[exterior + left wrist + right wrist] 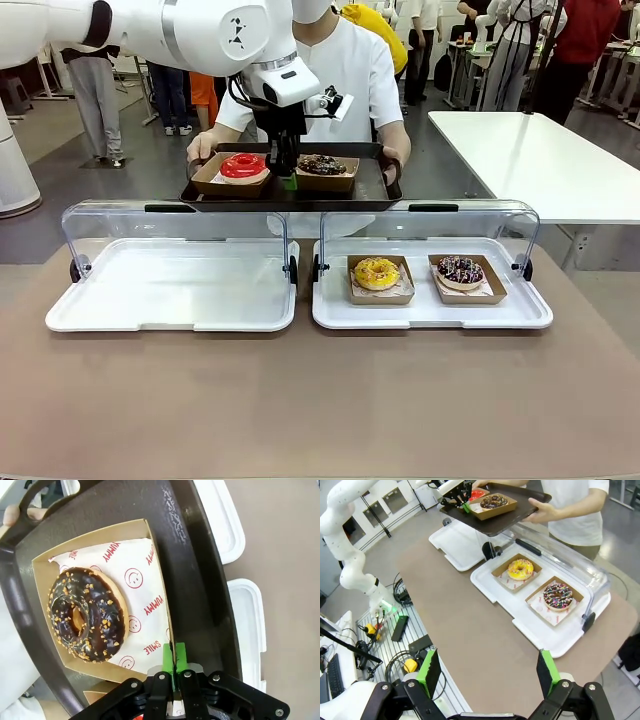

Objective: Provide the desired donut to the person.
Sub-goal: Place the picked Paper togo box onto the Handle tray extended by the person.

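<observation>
Four donuts total. Two sit on the dark tray (290, 196) the person (340, 60) holds out over the far side of the worktop (320, 400): a red donut (243, 166) and a chocolate nut donut (86, 614), each in its own brown box. Two more sit in the right white tray (430, 312): a yellow donut (376, 273) at 9 o'clock of a chocolate sprinkle donut (460, 270), also boxed. The left white tray (170, 285) is just beside the right one, both with clear lids tipped up at the back.

My left arm reaches across the middle, wrist pointing down over the dark tray. My left pincer (174, 656) is pressed together on the edge of the chocolate nut donut's box (150, 535), at the box's 5 o'clock in the left wrist view. My right pincer (490, 672) hangs high over the near worktop edge, fingers spread apart, nothing between them.

The person's hands grip the dark tray at both ends; one hand (540, 511) shows well in the right wrist view.

Left wrist view shows the box liner print "YUMMY" and "SMILE" with smiley faces; front view can't resolve that. Right wrist view shows the floor and cables beside the worktop.
</observation>
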